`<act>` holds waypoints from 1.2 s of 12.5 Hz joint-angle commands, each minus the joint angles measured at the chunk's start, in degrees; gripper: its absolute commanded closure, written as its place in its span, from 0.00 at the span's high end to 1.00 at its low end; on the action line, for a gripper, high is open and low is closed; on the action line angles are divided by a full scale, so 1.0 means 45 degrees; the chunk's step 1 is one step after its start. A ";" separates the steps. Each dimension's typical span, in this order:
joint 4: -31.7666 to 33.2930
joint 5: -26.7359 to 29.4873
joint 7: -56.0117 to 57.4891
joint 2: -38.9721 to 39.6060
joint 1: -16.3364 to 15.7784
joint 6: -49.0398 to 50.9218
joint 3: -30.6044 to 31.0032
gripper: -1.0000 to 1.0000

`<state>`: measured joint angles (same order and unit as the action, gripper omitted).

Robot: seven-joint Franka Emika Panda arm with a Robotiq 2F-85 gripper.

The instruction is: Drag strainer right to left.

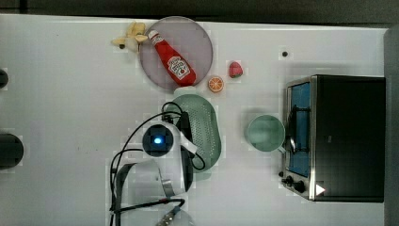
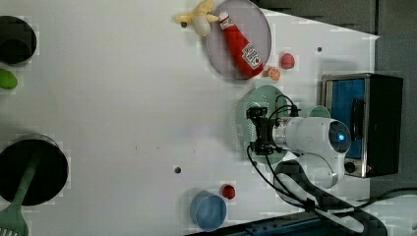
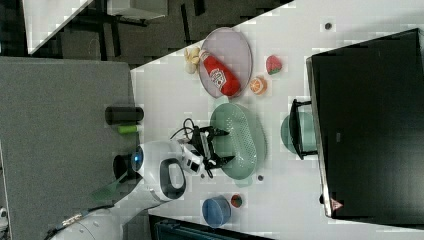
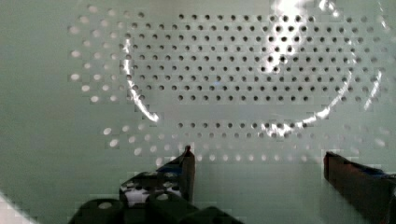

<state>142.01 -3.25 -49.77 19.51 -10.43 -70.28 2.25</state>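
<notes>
The strainer is a pale sage-green oval colander with a dotted bottom, lying mid-table below the plate in the top view. It also appears as the strainer in the left view and the strainer in the right view. My gripper hangs over its bowl, near the long rim on the left view's left, jaws spread wide along the strainer's length. In the right view the gripper is open, with nothing between the fingers. Up close, the gripper hovers just above the perforated floor.
A grey-purple plate with a ketchup bottle lies beyond the strainer, with a banana, orange slice and strawberry nearby. A green cup and toaster oven stand on the top view's right. A blue bowl sits near the arm's base.
</notes>
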 commanded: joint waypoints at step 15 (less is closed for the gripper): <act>-0.4005 0.0399 -0.5551 0.2271 -0.3330 0.2058 0.0625 1.00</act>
<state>125.56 -0.39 -69.94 29.96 -24.26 -62.33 4.84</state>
